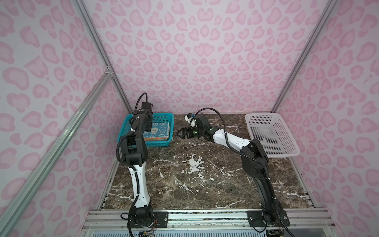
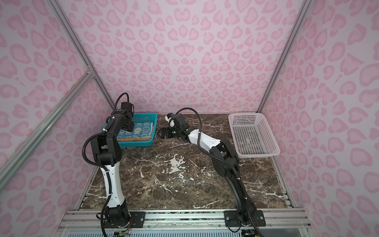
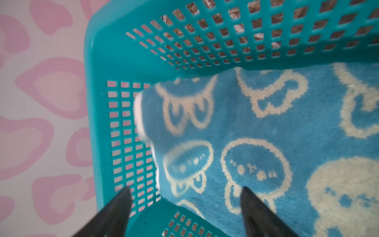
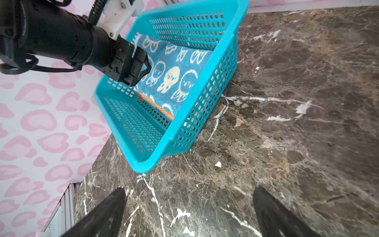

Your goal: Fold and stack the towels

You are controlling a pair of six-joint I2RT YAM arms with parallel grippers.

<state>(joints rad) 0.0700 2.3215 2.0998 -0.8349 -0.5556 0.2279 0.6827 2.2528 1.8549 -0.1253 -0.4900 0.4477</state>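
Both top views high, looking down, wrist views close, all sharing teal basket (image 1: 158, 144)

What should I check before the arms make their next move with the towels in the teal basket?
1. Left tool open, nothing between its jaws: ok.
2. Blue towel lying on top inside the teal basket: ok.
3. Blue towel's corner by the basket wall lying flat: cannot tell, since it is blurred in the left wrist view.
4. Orange towel under the blue one: ok, its edge shows.
5. Cream towel in the stack: cannot tell, none is in view.
6. Right tool open and empty, over the table beside the basket: ok.
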